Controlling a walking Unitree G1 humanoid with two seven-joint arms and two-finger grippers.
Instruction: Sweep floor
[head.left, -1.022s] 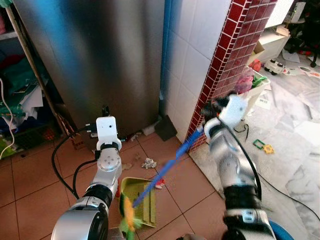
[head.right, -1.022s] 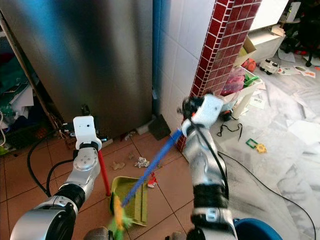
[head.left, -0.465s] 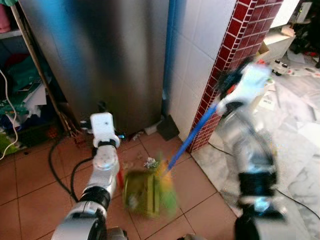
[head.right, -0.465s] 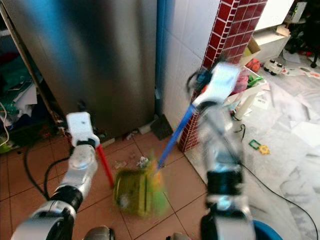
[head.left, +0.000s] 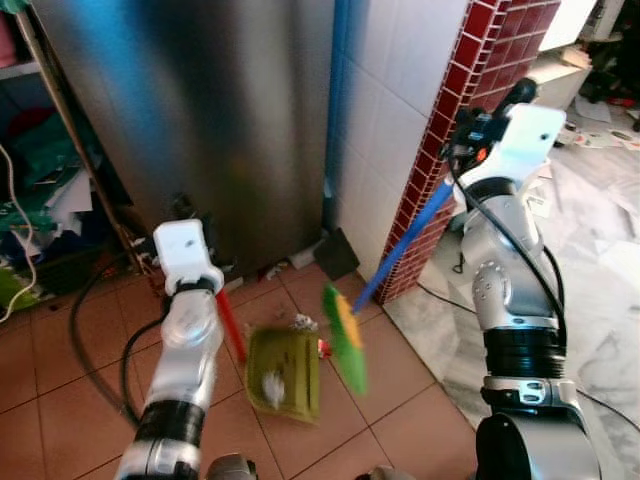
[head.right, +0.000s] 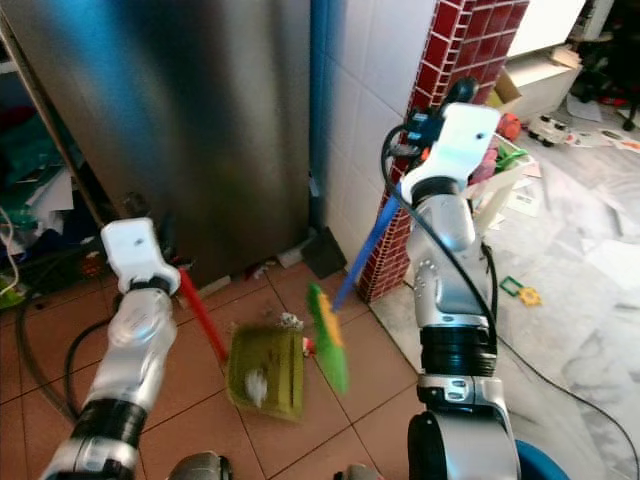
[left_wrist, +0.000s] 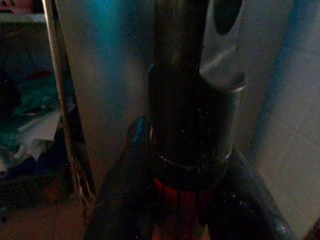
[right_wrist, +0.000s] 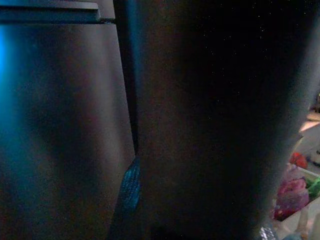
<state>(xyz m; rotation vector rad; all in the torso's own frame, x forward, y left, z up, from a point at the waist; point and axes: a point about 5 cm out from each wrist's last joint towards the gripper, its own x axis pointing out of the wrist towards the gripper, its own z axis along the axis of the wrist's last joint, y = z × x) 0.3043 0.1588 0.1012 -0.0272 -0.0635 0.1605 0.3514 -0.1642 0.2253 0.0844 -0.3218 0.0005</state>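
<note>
Two grippers share the job at frame centre: the right gripper (head.left: 478, 130) clamps a light, stiff blue-handled broom (head.left: 400, 250) high up, while the left gripper (left_wrist: 182, 200) grips the red handle of the green dustpan (head.left: 283, 372) holding scraps on the tiled floor (head.left: 60, 380).

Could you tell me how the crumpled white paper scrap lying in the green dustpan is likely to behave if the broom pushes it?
The paper scrap looks light, so it would probably slide or tumble easily. The dustpan seems shallow, so a hard stroke of the broom might flick it out.
</note>
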